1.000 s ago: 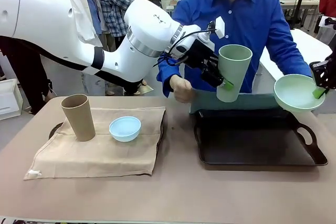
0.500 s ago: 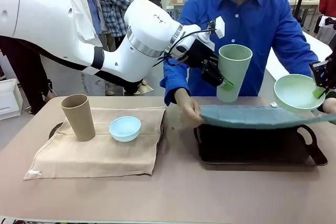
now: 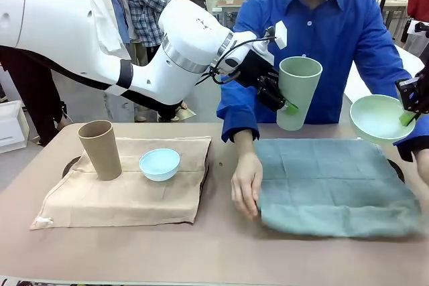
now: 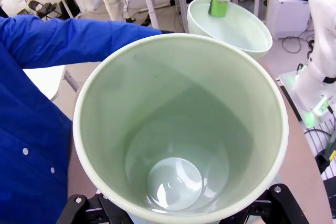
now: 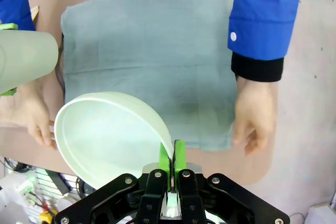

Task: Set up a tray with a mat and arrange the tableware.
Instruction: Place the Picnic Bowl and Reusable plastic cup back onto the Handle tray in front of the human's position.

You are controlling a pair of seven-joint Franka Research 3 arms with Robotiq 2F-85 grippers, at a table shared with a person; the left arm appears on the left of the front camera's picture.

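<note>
My left gripper [image 3: 285,102] is shut on the pale green cup [image 3: 299,92], holding it upright in the air above the mat's far edge. The left wrist view looks down into that cup [image 4: 178,129]. At the far right, my right gripper [image 3: 410,110] is shut on the rim of the pale green bowl [image 3: 375,117], which hangs tilted. The bowl [image 5: 105,135] is pinched between the green pads [image 5: 167,157]. A grey-blue mat [image 3: 335,182] lies spread over the tray, of which a dark handle [image 3: 398,167] peeks out. The tan cup [image 3: 100,150] and the light blue bowl [image 3: 159,163] stand on a tan cloth [image 3: 127,192].
A person in a blue shirt stands at the far side. One hand [image 3: 247,182] presses the mat's left edge, and the other hand [image 5: 254,114] rests on its opposite edge. A second dark tray [image 3: 70,165] lies under the tan cloth. Bare table runs along the front.
The person has lowered the mat from the air and spread it flat over the dark tray, hands now on its edges. Both arms hold still with cup and bowl.
</note>
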